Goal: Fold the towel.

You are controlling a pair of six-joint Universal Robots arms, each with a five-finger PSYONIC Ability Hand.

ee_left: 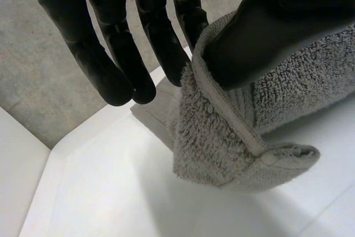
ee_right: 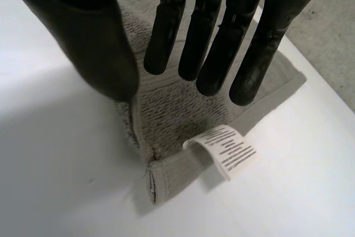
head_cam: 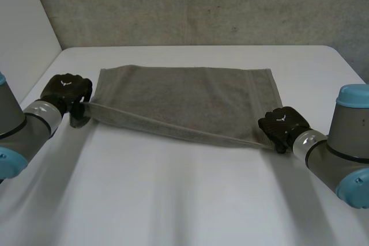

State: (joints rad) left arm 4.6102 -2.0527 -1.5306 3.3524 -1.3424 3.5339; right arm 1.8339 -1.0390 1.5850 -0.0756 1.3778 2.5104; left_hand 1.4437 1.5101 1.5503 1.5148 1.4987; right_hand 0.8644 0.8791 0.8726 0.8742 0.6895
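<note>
Two black hands work at the near corners of one grey towel point(head_cam: 184, 99), which lies spread across the upper middle of the head view on the white worktop point(head_cam: 184, 200), its long edges running left to right. At centre left of that view the left hand point(head_cam: 66, 91) holds the near-left corner clear of the worktop. Its wrist view shows the thumb point(ee_left: 266, 31) pressed into the pile against a straight finger behind the cloth, so the corner point(ee_left: 222, 154) is pinched and droops below the grip. At centre right the right hand point(head_cam: 281, 125) sits low over the near-right corner. In its wrist view the fingers point(ee_right: 224, 45) are straight, the thumb stands apart from them, and the corner with its printed label point(ee_right: 227, 149) lies below the fingertips — not visibly nipped. The near long edge slopes from the raised left corner down to the right one. Handling, as judged: a light, thick terry cloth, wholly limp, which will sag between any two held points and keep no shape of its own. The looped pile should give good friction, so a thumb-and-finger pinch ought to hold, and nothing in it can break. The stitched hem at each short end is likely the firmest part — the best purchase is on the corners, just inside that hem, one hand to each, both raised evenly so the edge travels straight to the far side. A pinch taken too shallow may slip off the hem. One taken on the label alone would probably not carry the cloth.
</note>
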